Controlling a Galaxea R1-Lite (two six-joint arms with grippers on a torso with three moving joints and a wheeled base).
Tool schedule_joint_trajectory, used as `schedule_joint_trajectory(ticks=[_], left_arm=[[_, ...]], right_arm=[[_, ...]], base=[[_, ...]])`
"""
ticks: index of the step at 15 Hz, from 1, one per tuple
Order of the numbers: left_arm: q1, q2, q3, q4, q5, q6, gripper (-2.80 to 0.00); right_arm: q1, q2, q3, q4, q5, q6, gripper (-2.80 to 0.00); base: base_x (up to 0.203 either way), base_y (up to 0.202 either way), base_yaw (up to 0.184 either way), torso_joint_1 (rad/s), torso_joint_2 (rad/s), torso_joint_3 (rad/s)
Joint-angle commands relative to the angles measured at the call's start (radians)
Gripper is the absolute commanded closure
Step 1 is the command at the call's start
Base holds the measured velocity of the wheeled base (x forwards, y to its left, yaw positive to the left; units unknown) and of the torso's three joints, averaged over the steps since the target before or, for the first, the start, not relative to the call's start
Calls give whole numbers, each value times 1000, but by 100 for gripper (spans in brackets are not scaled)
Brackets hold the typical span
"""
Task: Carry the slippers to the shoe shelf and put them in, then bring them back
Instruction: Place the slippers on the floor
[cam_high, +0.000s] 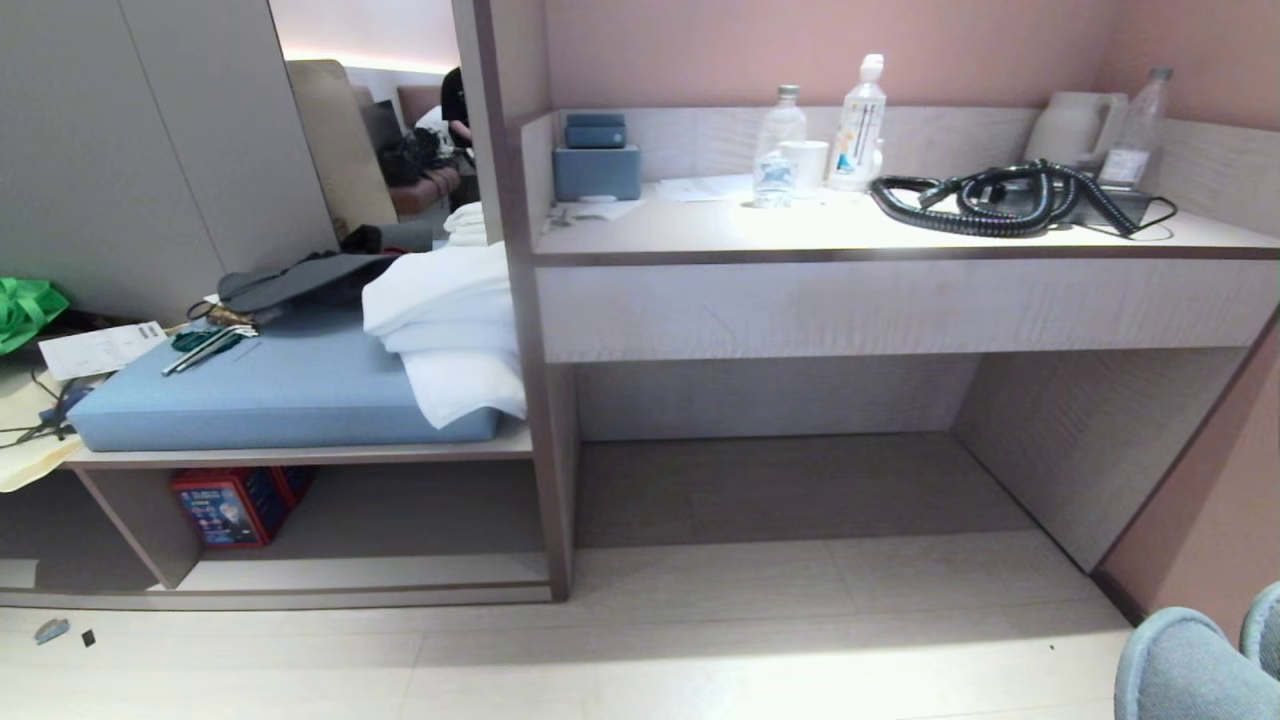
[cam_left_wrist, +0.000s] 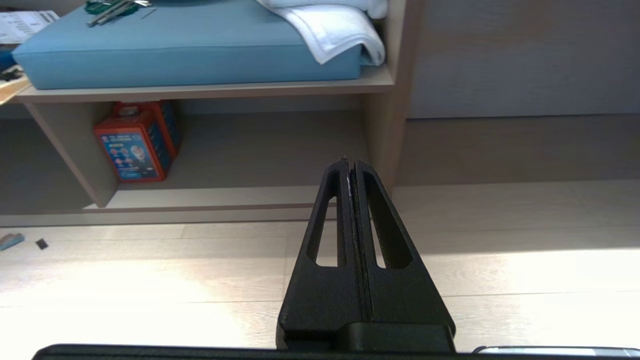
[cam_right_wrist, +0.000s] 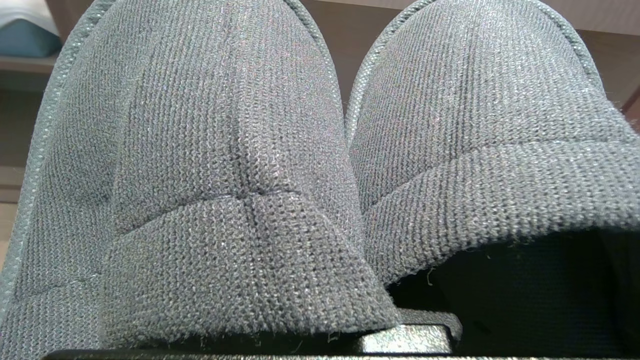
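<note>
1. The slippers (cam_right_wrist: 320, 165), grey and knitted, fill almost the whole right wrist view, side by side with their rounded ends toward the top of the frame; their tips also show as two grey-blue curves at the lower right corner of the head view (cam_high: 1190, 665).
2. The right gripper itself is hidden behind the slippers. Its fingers are drawn almost fully together, and the slippers sit directly in front of the wrist camera, so it appears to be clamped on them.
3. The left gripper (cam_left_wrist: 351, 167) stands at the lower centre of the left wrist view, its two black fingers pressed together with nothing between them, hovering above the pale floor (cam_left_wrist: 500, 265).
4. The shoe shelf (cam_high: 400, 520) is the low open cubby at the lower left of the head view, under the blue cushion (cam_high: 270, 395). It has no slippers in it.
5. A red and blue box (cam_high: 232, 505) stands at the left end of that cubby, against its slanted side panel.
6. White towels (cam_high: 450, 320) lie over the right end of the cushion, one corner hanging over its front edge.
7. The desk (cam_high: 900, 235) takes up the right half of the head view, with a coiled black cable (cam_high: 990, 200) and bottles (cam_high: 865, 125) on top.
</note>
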Motion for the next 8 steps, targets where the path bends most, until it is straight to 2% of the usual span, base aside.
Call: schedule_joint_trajectory(ticks=[1,8], left_arm=[[0,1,0,0,-1,0,0],[0,1,0,0,1,0,0]], right_arm=[[-1,1,0,0,0,-1,0],[0,1,-1,0,0,1,0]], base=[[0,-196,0,5,2,0],[0,-198,0,2,2,4]])
